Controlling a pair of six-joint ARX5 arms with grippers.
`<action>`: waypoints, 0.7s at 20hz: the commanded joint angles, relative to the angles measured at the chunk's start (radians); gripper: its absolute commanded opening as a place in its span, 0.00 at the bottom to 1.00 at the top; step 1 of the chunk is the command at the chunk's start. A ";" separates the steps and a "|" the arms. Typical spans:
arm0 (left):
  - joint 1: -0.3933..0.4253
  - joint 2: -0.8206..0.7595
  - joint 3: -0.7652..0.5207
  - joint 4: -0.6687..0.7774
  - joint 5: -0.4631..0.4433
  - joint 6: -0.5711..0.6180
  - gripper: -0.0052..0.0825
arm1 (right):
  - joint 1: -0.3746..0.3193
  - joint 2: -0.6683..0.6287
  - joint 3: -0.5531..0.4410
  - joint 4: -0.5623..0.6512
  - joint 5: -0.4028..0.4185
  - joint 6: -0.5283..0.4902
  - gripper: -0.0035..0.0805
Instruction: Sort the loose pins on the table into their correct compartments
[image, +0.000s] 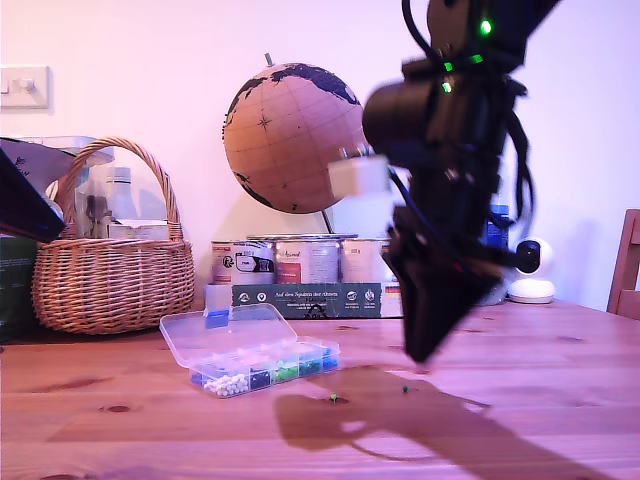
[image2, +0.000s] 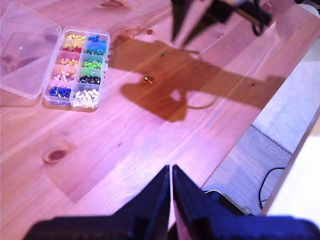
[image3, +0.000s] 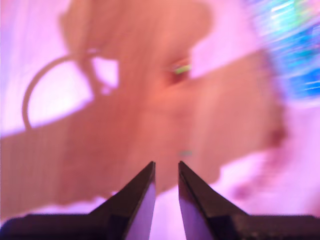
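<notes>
Here, two green pins are seen on the table (image: 560, 440): one pin (image: 334, 398) just below centre of the exterior view, another pin (image: 405, 389) slightly to its right. The organiser box (image: 262, 362) lies open, lower left of centre. My second gripper (image: 422, 352) is held above them, jaws slightly parted, empty. My first gripper (image2: 171, 172) appears almost closed, nothing between its fingers.

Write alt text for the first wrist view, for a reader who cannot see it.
A wooden table seen from above my first tool, whose dark tips nearly touch. An open clear organiser box holds cells of coloured pins, and two loose green pins lie apart from it in an arm's shadow. My second tool hangs over the table's far side.
</notes>
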 joint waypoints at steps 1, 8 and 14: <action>-0.002 -0.002 -0.010 0.002 0.004 -0.003 0.03 | 0.002 0.049 0.013 0.000 -0.002 0.000 0.18; -0.002 -0.002 -0.010 0.002 0.004 -0.003 0.03 | 0.001 0.082 0.024 0.011 -0.003 0.000 0.18; -0.002 -0.002 -0.010 0.002 0.004 -0.003 0.03 | -0.010 0.100 0.024 0.027 -0.004 0.000 0.18</action>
